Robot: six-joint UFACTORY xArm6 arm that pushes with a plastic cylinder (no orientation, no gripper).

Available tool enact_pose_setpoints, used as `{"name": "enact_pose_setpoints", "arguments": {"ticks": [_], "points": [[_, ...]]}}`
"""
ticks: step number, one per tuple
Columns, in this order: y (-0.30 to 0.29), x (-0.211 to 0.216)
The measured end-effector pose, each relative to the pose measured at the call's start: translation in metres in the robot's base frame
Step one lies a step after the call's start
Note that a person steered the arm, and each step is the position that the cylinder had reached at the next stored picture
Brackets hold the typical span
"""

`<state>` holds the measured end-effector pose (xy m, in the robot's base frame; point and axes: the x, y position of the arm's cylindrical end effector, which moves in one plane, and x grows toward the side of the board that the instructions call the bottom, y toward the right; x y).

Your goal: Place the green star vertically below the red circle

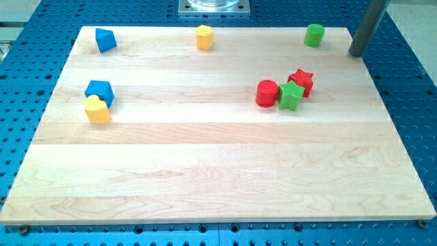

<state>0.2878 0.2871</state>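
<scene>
Our rod comes down at the far right of the scene, and our tip (357, 52) rests just at the right edge of the desk (205, 171), a wooden board lying on a blue perforated base (410, 102); we carry no gripper, so there is nothing here to be clenched or released, and the tip touches no block. The green star (291, 96) sits right of centre on the desk, touching the right side of the red circle (267, 93), so the two stand side by side rather than one nearer than the other. Just behind the green star, to its right and a little farther away, the red star (301, 81) presses against it. Our tip is well apart from this cluster, farther away and to the right. Near our tip, to its left on the far edge, stands a green cylinder (314, 35). Along the same far edge we see a yellow block (204, 37) near the middle and a blue block (105, 39) toward the left. On the left side of the desk, another blue block (100, 91) touches a yellow block (97, 110) lying just nearer than it
</scene>
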Motion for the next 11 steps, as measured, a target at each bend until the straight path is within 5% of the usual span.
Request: {"name": "enact_pose_setpoints", "arguments": {"ticks": [2,5,6,9,10,11], "points": [[-0.076,0.067],[-0.196,0.115],[-0.202,0.166],[-0.151,0.180],[-0.209,0.207],[-0.207,0.228]]}}
